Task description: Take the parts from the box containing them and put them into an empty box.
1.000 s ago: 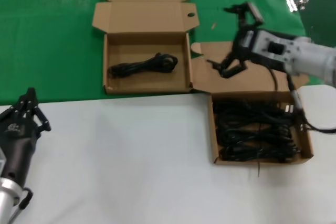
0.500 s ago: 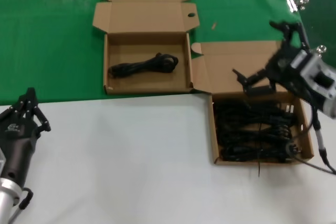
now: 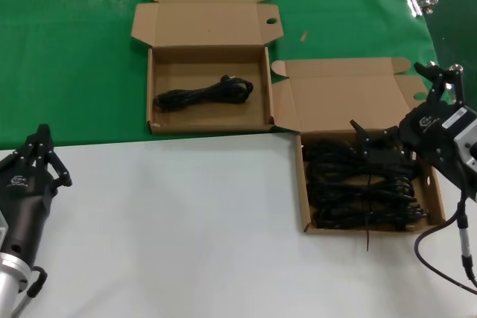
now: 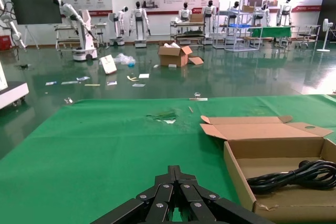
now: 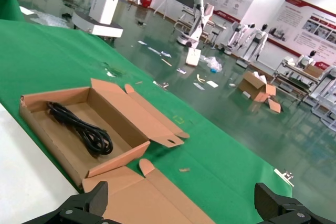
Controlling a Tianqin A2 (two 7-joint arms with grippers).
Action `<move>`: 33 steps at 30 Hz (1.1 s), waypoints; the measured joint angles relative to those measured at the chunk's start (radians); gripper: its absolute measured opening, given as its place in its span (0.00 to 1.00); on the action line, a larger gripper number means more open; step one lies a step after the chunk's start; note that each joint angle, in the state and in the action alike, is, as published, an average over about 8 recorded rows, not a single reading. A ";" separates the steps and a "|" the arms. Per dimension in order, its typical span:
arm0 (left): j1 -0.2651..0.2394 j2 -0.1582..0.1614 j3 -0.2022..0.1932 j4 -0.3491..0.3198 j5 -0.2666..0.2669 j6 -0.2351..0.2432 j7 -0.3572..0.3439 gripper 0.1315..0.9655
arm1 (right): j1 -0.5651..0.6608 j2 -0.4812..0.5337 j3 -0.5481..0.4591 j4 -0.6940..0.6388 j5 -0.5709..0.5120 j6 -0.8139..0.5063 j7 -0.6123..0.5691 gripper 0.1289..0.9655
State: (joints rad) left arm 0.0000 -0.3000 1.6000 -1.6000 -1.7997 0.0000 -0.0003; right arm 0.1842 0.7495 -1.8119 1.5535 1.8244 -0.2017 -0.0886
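Right gripper (image 3: 399,106) hovering jaws wide open over box (image 3: 436,199) of cables (image 3: 361,188); left gripper (image 3: 41,156) idling closed; no legible labels.

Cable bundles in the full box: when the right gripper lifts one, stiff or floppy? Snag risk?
Probably floppy: the cable bundles are long slim coils, so the ends would likely droop from a mid grab. Snagging seems likely, since they lie packed and overlapping in the right box. The open right gripper hovers over its far edge; the left gripper is idle.
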 joint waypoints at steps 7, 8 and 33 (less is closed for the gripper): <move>0.000 0.000 0.000 0.000 0.000 0.000 0.000 0.03 | -0.009 -0.016 0.009 0.002 -0.001 0.008 0.003 1.00; 0.000 0.000 0.000 0.000 0.000 0.000 0.000 0.04 | -0.010 -0.020 0.011 0.003 -0.001 0.010 0.004 1.00; 0.000 0.000 0.000 0.000 0.000 0.000 0.000 0.42 | -0.069 -0.164 0.078 0.017 -0.009 0.074 0.033 1.00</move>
State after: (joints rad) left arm 0.0000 -0.3000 1.6000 -1.6000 -1.7999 0.0000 0.0000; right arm 0.1156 0.5853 -1.7335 1.5709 1.8156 -0.1277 -0.0561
